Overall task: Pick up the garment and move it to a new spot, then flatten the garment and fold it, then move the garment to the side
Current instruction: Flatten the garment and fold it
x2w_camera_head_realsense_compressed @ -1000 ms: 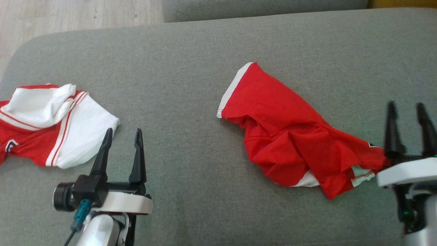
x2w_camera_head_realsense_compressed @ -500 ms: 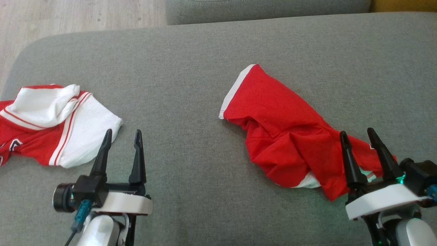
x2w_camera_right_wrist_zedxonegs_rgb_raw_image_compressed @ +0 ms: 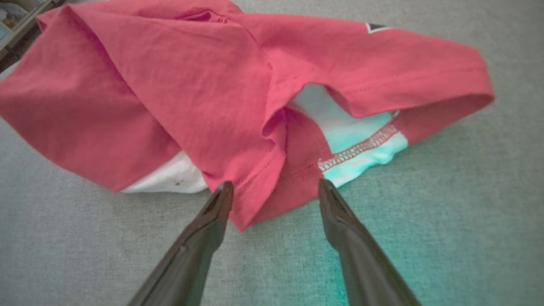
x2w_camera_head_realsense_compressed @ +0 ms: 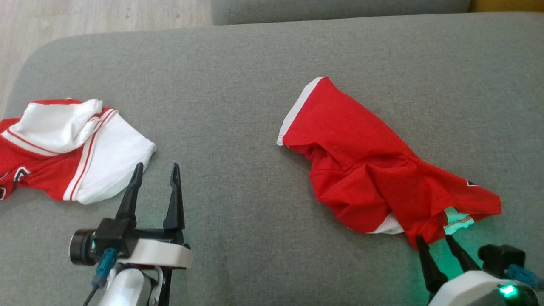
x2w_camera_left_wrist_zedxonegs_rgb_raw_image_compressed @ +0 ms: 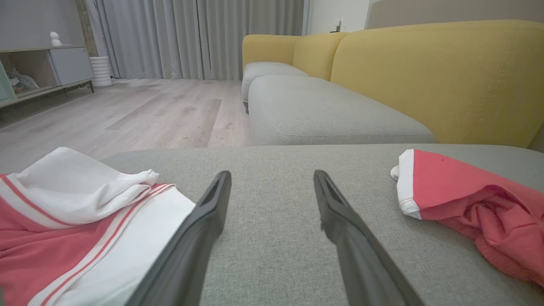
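Observation:
The garment [x2w_camera_head_realsense_compressed: 365, 170] is a crumpled red jersey with white trim, lying right of centre on the grey cushion [x2w_camera_head_realsense_compressed: 238, 106]. My right gripper [x2w_camera_head_realsense_compressed: 434, 239] is open at the garment's near corner, its tips on either side of the red hem. In the right wrist view the garment [x2w_camera_right_wrist_zedxonegs_rgb_raw_image_compressed: 170, 85] lies just beyond the open right gripper [x2w_camera_right_wrist_zedxonegs_rgb_raw_image_compressed: 275, 185], nothing pinched. My left gripper [x2w_camera_head_realsense_compressed: 156, 166] stands open and empty over bare cushion at the lower left. The left wrist view shows the open left gripper [x2w_camera_left_wrist_zedxonegs_rgb_raw_image_compressed: 272, 174] with the garment [x2w_camera_left_wrist_zedxonegs_rgb_raw_image_compressed: 467, 199] off to its right.
A second red-and-white jersey [x2w_camera_head_realsense_compressed: 63, 148] lies bunched at the cushion's left end, close to my left gripper, seen again as the jersey [x2w_camera_left_wrist_zedxonegs_rgb_raw_image_compressed: 85, 212]. Wooden floor [x2w_camera_head_realsense_compressed: 85, 17] lies beyond the rounded left corner. Another grey seat [x2w_camera_left_wrist_zedxonegs_rgb_raw_image_compressed: 323, 114] and a yellow backrest [x2w_camera_left_wrist_zedxonegs_rgb_raw_image_compressed: 446, 76] stand behind.
My right gripper has drawn back from the garment's right end to its near corner, still open. The left gripper has held still. The camera has shifted slightly.

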Robot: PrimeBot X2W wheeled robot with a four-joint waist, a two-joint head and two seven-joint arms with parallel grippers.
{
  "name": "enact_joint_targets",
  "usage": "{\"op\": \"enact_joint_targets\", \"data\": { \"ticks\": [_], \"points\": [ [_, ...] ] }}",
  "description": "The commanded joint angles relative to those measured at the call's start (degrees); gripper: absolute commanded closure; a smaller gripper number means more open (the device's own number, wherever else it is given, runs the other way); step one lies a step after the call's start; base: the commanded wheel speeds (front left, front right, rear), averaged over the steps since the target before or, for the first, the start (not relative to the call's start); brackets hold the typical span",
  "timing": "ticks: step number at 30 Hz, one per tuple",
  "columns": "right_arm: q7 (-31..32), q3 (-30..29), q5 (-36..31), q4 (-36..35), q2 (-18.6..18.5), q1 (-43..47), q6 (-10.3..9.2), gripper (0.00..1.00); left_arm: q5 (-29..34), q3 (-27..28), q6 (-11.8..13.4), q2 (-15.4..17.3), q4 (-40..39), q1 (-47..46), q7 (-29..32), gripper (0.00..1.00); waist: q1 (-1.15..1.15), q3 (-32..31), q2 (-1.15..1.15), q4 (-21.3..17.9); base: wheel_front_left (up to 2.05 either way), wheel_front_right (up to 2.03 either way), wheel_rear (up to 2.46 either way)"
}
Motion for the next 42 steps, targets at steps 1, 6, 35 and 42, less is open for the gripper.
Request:
{"op": "enact_joint_targets", "data": {
  "ticks": [1, 6, 35, 42],
  "points": [
    [-0.5, 1.5, 0.6, -1.3, -0.6, -3.1, -0.03, 0.0, -0.2, 2.1, 0.3, 1.0, -1.3, -2.5, -0.2, 0.0, 0.0, 0.3, 0.0, -0.2, 0.0, 0.0, 0.0],
    [-0.5, 2.9, 1.2, 1.8, -0.4, -6.0, -0.03, 0.0, -0.4, 2.1, 0.4, 1.0, -1.0, -2.9, -0.2, 0.0, 0.0, 0.4, 0.0, 0.0, 0.0, 0.0, 0.0],
    [2.6, 29.5, 11.8, -20.1, 0.6, -41.4, -0.03, 1.0, -1.5, 2.2, 1.0, 0.9, -0.6, -2.4, -0.7, 0.0, 0.0, -1.1, 0.0, 1.6, 0.0, 0.0, 0.0],
    [3.2, 11.6, 11.5, -9.2, 0.8, -33.1, -0.03, 1.0, -1.5, 1.6, 0.9, 0.7, -0.6, -2.8, -0.7, 0.0, 0.0, 0.0, 0.0, 0.2, 0.0, 0.0, 0.0]
  ]
}}
